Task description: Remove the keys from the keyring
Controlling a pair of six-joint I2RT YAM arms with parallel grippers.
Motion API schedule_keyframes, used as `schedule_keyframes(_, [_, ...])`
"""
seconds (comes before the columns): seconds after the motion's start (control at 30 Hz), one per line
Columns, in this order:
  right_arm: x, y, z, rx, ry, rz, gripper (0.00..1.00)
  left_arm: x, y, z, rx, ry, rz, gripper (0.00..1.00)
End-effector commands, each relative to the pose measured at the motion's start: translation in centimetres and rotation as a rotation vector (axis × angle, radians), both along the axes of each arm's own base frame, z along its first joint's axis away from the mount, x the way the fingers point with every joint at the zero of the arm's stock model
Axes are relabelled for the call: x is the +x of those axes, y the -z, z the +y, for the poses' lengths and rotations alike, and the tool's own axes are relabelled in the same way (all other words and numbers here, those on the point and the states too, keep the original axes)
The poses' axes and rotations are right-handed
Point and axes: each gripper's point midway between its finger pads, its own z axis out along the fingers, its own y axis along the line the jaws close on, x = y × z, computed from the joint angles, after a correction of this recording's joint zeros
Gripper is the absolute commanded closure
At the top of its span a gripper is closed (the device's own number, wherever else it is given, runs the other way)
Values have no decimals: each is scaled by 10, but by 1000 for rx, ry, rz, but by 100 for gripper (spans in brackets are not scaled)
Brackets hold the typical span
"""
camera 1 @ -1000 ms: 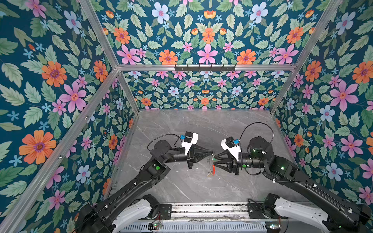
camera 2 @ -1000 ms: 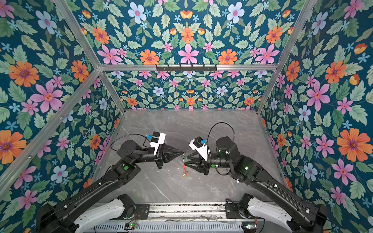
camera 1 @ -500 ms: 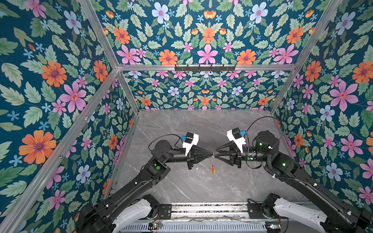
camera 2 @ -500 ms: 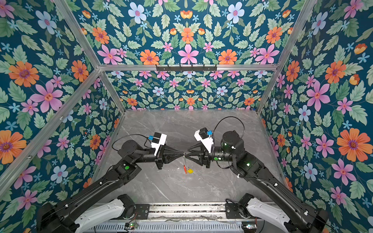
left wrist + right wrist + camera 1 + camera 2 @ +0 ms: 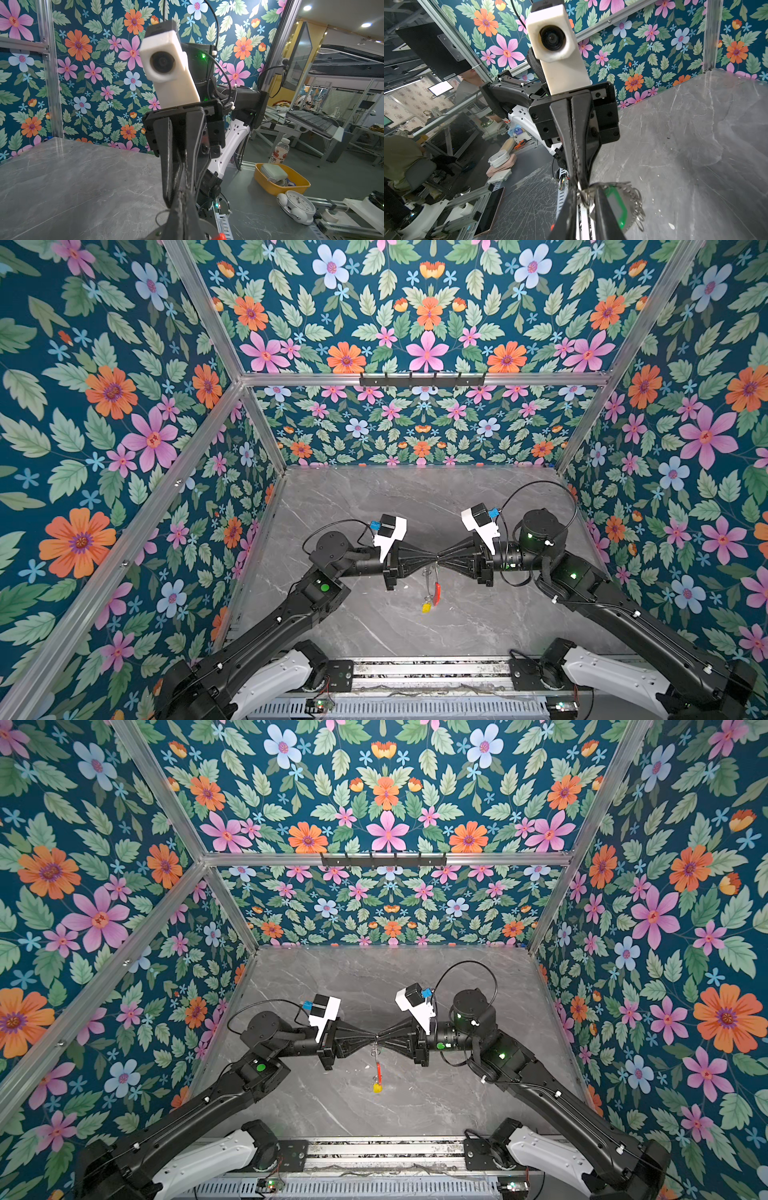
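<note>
Above the worktop point(image 5: 374, 497), the left claw point(image 5: 433, 561) is pressed together, pinching the keyring point(image 5: 436, 593), which dangles with the yellow-headed key point(image 5: 425, 608) lowest. The right claw point(image 5: 442, 561) meets it tip to tip, fingers nearly together; whether it grips is unclear. The green-headed key point(image 5: 615, 205) sits just beside its finger.
</note>
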Motion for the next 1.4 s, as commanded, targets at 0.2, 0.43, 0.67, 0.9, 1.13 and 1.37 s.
schedule_keyframes(0.2, [-2,-4,1,17,-17,-20,100,0,-11,1,-40,-5,-23,100])
schedule_keyframes(0.43, [1,7,-6,-94,29,15,100,6,-3,-2,17,-20,25,88])
schedule_keyframes(0.67, [1,35,-23,-310,87,75,100,8,11,-6,146,-7,73,72])
schedule_keyframes(0.9, [4,38,-33,-433,113,81,100,4,26,-13,282,66,112,69])
schedule_keyframes(1.13, [1,35,-28,-481,80,70,100,2,32,-17,311,115,118,66])
schedule_keyframes(1.37, [1,33,-22,-491,67,64,100,1,35,-20,318,147,129,67])
